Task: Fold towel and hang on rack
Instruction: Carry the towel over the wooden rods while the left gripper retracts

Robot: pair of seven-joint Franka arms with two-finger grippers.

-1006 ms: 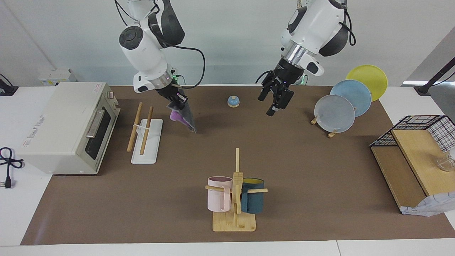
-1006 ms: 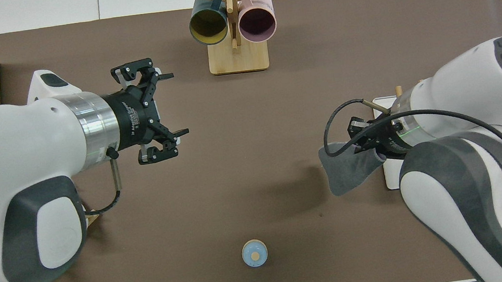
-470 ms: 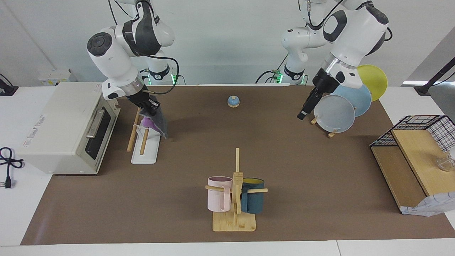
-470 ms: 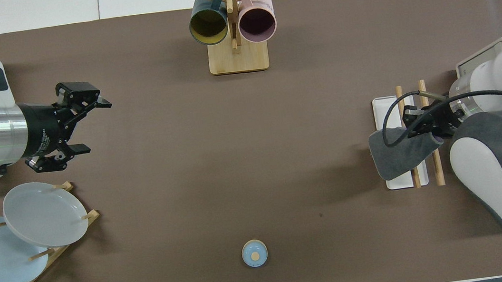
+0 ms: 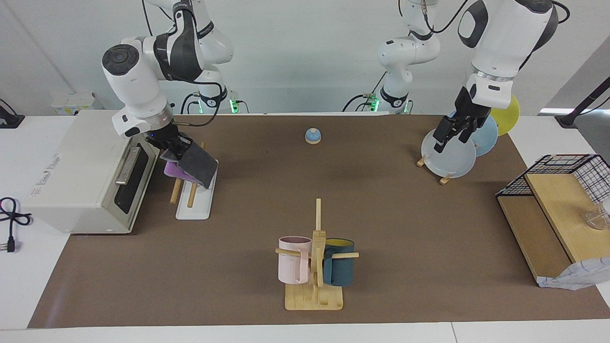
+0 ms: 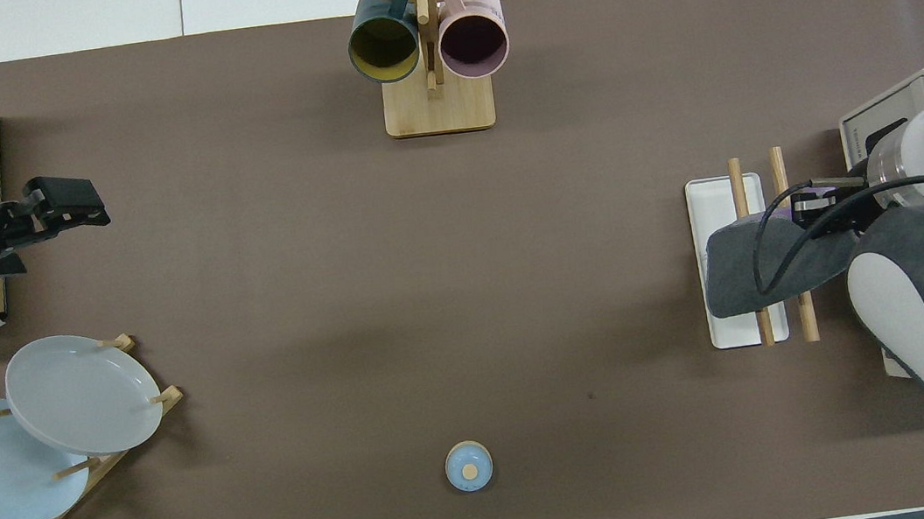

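The towel (image 5: pixel 195 164), dark grey face up with purple showing under its edge, is folded and lies slanted across the two wooden rods of the rack (image 5: pixel 192 208), which stands beside the oven. My right gripper (image 5: pixel 172 145) is shut on the towel's edge nearest the oven. In the overhead view the towel (image 6: pixel 745 269) covers the middle of the rack (image 6: pixel 711 202), and the right gripper (image 6: pixel 808 208) is mostly hidden by its arm. My left gripper (image 5: pixel 452 137) hangs open and empty beside the plate stand, seen side-on at the overhead view's edge (image 6: pixel 72 210).
A toaster oven (image 5: pixel 90 166) stands beside the rack. A mug tree (image 5: pixel 315 257) with pink and blue mugs is farthest from the robots. A plate stand (image 5: pixel 450 152), a small blue bell (image 5: pixel 312 136), and a wire-and-wood shelf (image 5: pixel 557 190) with a pale cloth (image 5: pixel 572 276) are also on the table.
My right gripper carried the towel from beside the rack over its rods and lowered it across them. The left arm swung away from left of centre to beside the plate stand.
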